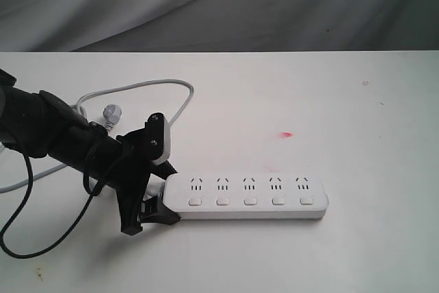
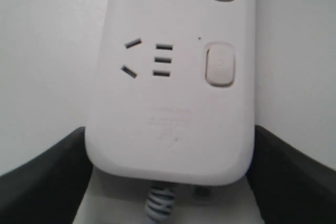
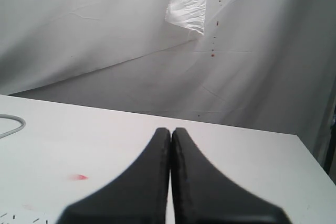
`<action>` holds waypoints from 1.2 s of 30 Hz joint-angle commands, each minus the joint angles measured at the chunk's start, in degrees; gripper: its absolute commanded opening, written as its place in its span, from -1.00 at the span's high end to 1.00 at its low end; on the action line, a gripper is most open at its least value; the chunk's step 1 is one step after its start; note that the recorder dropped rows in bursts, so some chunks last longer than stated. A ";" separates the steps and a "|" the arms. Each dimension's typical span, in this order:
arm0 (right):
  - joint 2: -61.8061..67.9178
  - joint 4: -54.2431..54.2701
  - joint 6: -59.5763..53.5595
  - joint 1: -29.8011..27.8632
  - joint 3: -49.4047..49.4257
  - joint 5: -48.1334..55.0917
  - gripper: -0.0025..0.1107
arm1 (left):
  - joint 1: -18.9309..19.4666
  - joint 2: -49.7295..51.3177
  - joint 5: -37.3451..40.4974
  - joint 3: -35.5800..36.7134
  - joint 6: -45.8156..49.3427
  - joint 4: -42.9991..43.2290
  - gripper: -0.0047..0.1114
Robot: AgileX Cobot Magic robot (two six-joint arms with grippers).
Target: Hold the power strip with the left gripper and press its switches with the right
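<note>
The long white power strip lies flat on the white table, its row of five square switches along the near side. My left gripper is shut on the strip's cord end, one black finger on each long side. In the left wrist view the strip fills the space between the fingers, with the nearest switch beyond them. My right gripper is shut on nothing, above the table. It is out of the exterior view.
The light grey cord loops behind the left arm, with its plug lying near it. A small red mark sits on the table behind the strip. A thin black cable hangs from the left arm.
</note>
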 commanded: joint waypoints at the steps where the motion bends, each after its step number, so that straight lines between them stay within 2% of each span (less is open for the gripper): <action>1: -0.24 -0.60 0.03 -0.51 0.18 -0.15 0.96 | -0.25 0.08 -0.14 -0.14 0.33 -0.81 0.09; 5: -0.24 -0.60 0.03 -0.51 0.18 -0.15 0.96 | -0.25 0.08 -0.14 -0.14 0.33 -0.81 0.16; 36: -0.24 -0.60 0.03 -0.51 0.18 -0.15 0.96 | -0.25 0.08 -0.14 -0.14 0.33 -0.81 0.16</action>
